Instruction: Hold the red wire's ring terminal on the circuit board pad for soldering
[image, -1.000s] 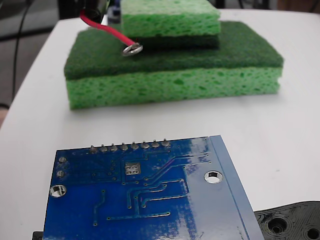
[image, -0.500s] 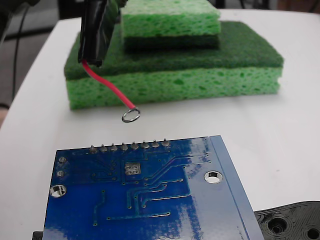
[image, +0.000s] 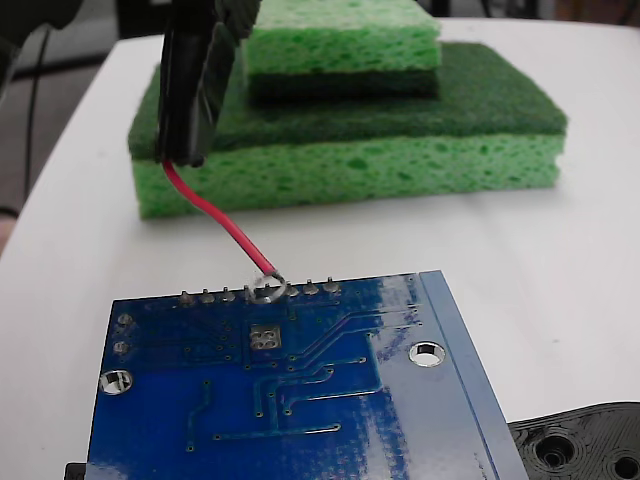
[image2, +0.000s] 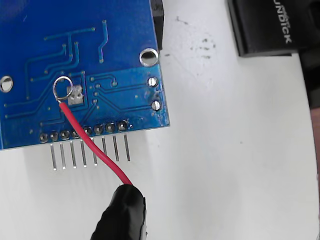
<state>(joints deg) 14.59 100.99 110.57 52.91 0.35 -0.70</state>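
Ring terminal (image: 268, 289) has descended toward pad (image: 263, 338).

On the white table (image: 600, 250) lie two green sponges: a large sponge (image: 400, 160) with a dark top, and a smaller sponge (image: 340, 45) on it. A black plastic part (image: 580, 445) with holes is at the lower right. The wrist view shows a black box (image2: 265, 25) with lettering.
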